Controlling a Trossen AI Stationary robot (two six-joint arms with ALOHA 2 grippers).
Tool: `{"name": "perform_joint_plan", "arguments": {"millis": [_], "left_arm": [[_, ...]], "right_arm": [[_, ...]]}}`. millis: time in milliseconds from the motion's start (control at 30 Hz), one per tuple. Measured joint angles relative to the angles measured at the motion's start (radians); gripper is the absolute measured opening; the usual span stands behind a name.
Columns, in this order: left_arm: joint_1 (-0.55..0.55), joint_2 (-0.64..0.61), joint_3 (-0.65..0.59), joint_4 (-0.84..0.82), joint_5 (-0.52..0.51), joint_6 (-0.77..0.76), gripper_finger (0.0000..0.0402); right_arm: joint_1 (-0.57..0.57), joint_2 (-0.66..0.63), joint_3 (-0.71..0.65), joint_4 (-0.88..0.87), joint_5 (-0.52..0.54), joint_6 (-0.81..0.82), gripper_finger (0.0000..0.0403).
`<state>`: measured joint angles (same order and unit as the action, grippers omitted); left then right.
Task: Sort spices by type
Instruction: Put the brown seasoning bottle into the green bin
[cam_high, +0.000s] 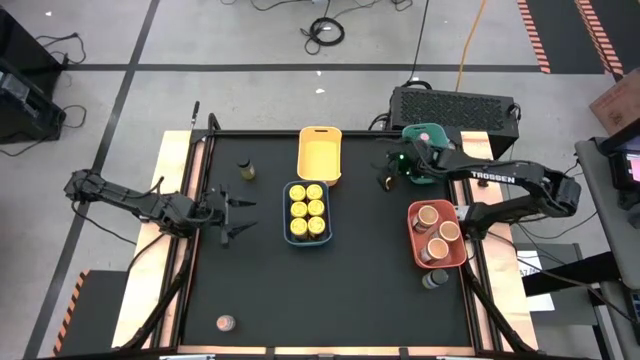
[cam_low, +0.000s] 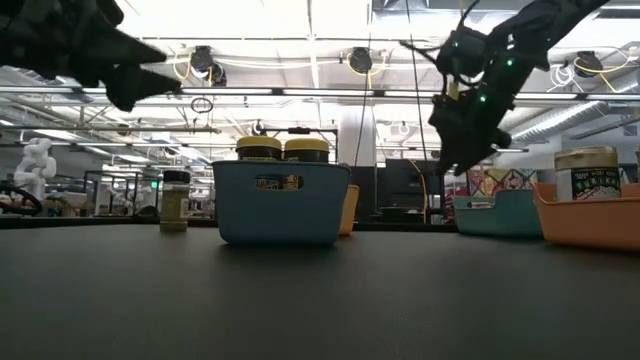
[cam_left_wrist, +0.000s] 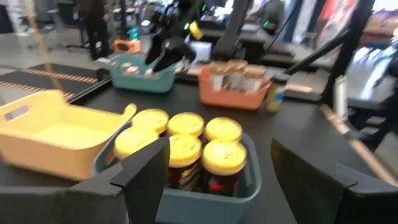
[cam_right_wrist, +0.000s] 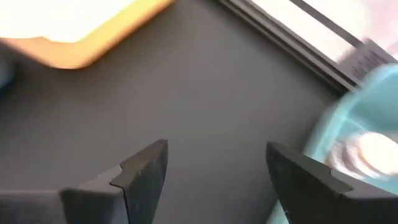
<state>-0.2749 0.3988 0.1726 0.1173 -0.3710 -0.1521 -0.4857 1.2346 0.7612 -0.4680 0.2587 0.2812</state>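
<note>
- Yellow-lidded jars (cam_high: 307, 209) fill the blue tray (cam_high: 289, 216) at the centre of the black table (cam_high: 330, 290); the empty yellow tray (cam_high: 319, 153) sits at its 12 o'clock.
- Left end effector (cam_high: 237, 219) hovers open and empty at the blue tray's 9 o'clock.
- Right end effector (cam_high: 385, 172) hangs open and empty beside the green tray (cam_high: 436, 132), at 2 o'clock.
- Peach-topped tubs (cam_high: 437, 231) stand in the red tray (cam_high: 416, 248) at 3 o'clock.
- Loose jars: one (cam_high: 245, 170) at 11 o'clock, another (cam_high: 225, 322) at 7 o'clock.
</note>
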Motion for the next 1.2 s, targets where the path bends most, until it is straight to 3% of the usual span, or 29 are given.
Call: {"name": "perform_joint_plan", "arguments": {"millis": [167,400,500,733,900,1200], "left_arm": [[0.0,0.0,0.023,0.062,0.103,-0.092,0.0281],[-0.049,0.061,0.059,-0.007,0.112,-0.184,0.0281],[-0.099,0.108,0.086,-0.032,0.114,-0.23,0.0281],[-0.25,0.243,0.281,-0.309,0.114,-0.43,0.0275],[-0.395,0.379,0.421,-0.413,0.124,-0.564,0.0249],[-0.555,0.574,0.537,-0.455,0.134,-0.772,0.0219]], "right_arm": [[0.118,0.0,0.0,0.067,-0.004,-0.019,0.0265],[0.336,0.0,0.0,0.204,-0.004,-0.044,0.0265],[0.418,0.0,0.0,0.288,-0.004,-0.046,0.0265],[0.574,0.0,0.0,0.463,0.008,-0.05,0.0265],[0.66,0.008,0.0,0.533,0.088,-0.062,0.0265],[0.734,0.136,0.0,0.819,0.134,-0.111,0.0265]]}}
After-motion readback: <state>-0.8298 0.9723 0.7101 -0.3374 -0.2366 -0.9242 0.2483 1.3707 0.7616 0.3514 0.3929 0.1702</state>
